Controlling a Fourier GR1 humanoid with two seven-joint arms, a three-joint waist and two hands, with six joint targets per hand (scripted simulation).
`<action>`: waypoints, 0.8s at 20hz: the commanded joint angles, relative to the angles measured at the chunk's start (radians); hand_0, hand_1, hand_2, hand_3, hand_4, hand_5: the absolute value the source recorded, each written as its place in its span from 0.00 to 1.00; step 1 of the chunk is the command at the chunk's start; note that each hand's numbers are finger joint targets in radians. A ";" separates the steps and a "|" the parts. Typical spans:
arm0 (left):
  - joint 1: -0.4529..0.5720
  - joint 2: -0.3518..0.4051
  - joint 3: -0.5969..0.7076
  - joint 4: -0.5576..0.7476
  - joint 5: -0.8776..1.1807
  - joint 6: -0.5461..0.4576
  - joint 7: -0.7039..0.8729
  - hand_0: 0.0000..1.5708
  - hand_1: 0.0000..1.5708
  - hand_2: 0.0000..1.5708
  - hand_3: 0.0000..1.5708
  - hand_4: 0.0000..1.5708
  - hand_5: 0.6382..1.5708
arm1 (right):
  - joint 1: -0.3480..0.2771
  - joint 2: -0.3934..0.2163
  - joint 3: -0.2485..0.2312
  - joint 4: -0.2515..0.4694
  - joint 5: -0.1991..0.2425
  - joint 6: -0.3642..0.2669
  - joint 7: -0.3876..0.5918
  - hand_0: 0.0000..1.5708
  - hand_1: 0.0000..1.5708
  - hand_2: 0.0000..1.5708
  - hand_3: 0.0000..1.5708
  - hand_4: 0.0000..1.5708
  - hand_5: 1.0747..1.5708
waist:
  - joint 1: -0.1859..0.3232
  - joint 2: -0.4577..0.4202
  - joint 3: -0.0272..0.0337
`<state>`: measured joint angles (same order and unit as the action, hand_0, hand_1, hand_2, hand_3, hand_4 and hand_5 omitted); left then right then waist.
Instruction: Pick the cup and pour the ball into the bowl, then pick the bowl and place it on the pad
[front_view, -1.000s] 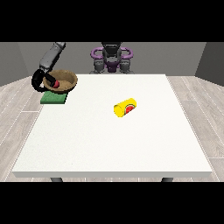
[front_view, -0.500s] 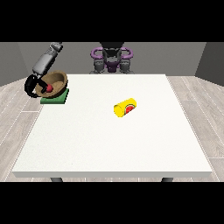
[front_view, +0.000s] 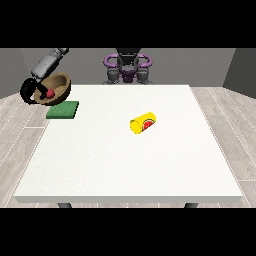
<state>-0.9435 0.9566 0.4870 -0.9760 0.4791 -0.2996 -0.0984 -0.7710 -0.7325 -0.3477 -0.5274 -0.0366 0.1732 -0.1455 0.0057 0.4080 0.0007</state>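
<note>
Above the green pad (front_view: 63, 110), slightly off its far left corner, we had the wooden bowl (front_view: 56, 88) tilted in the hand at the view's left (front_view: 31, 92), fingers curled round its rim, the red ball (front_view: 50, 93) inside. We judged it stiff, light, best held at the rim. Right of the pad lay the yellow cup (front_view: 143, 123).

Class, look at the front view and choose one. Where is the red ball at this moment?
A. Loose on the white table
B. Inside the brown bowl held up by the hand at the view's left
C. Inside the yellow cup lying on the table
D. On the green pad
B. The red ball sits inside the brown bowl, which the hand at the view's left holds tilted above the table edge, beyond the green pad.
</note>
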 joint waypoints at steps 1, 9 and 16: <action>0.031 0.008 -0.005 0.075 -0.012 -0.023 -0.005 0.00 0.00 0.00 0.00 0.00 0.96 | 0.012 0.033 0.034 -0.023 0.020 -0.017 0.065 1.00 1.00 1.00 0.76 0.79 1.00 | -0.007 -0.082 -0.0012; 0.038 -0.024 -0.010 -0.046 0.019 0.006 0.003 0.00 0.00 0.00 0.00 0.00 0.95 | 0.041 0.039 -0.004 0.075 0.002 0.009 -0.034 1.00 1.00 1.00 0.76 0.72 1.00 | 0.027 -0.025 0.0013; 0.029 0.007 0.015 -0.043 0.030 0.008 -0.011 0.00 0.00 0.00 0.00 0.00 0.94 | 0.011 -0.025 -0.097 0.118 -0.052 -0.106 0.017 0.98 0.98 0.97 0.81 0.00 0.99 | 0.011 0.038 0.0013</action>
<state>-0.9085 0.9705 0.4993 -0.9834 0.5007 -0.3125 -0.1097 -0.7388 -0.6976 -0.4004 -0.4342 -0.0772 0.1400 -0.1308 0.0148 0.4080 0.0017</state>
